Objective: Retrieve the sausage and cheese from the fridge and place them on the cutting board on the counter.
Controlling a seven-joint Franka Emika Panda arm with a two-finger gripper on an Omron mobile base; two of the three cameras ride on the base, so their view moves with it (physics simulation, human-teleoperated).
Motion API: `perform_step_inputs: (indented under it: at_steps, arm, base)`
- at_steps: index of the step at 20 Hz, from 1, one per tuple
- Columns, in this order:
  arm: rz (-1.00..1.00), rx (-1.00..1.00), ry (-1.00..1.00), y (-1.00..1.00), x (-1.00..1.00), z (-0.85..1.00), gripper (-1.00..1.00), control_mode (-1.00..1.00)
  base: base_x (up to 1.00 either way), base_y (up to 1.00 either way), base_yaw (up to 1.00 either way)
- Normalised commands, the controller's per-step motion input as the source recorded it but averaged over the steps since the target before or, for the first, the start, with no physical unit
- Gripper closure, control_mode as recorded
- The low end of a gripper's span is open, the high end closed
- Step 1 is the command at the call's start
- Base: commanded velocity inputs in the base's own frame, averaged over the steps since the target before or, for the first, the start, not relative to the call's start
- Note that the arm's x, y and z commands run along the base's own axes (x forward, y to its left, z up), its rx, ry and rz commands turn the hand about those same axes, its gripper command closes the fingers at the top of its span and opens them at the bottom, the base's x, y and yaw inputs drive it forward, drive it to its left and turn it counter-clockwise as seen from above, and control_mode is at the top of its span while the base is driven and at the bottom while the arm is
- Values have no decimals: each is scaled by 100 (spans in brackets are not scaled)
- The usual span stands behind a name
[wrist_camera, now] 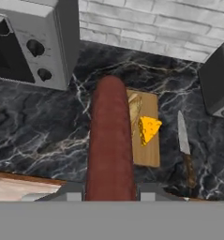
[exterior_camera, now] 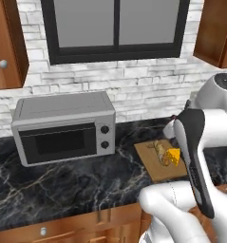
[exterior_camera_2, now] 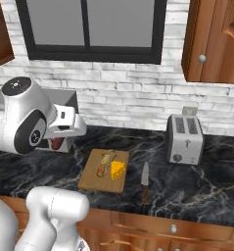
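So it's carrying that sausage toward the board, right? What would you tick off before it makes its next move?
1. Sausage held in the hand: ok, it sits between the fingertips.
2. Cheese already on the cutting board: ok.
3. Free spot on the board for the sausage: ok, bare wood beside the cheese and a tan item.
4. Hand over the board: not ok, in the right base view it hangs off to the board's side, above the counter.
5. Knife clear of the board: ok, apart from it.
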Motion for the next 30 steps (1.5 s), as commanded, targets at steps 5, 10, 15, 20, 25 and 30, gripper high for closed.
perform_step_inputs:
  at_steps: [5,10,15,20,25,30]
  arm:
    - [-6,1,0,0,91,-48,100,-100]
    - [-6,4,5,0,95,-45,100,-100]
    - [0,8,11,0,52,-65,100,-100]
    - [-1,5,13,0,48,-61,100,-100]
    - [-6,0,14,-3,51,-47,100,-100]
    - [-5,0,17,-10,34,-55,100,-100]
  base:
    - [0,0,0]
    - [0,0,0]
    - [0,0,0]
    - [0,0,0]
    - [0,0,0]
    - [0,0,0]
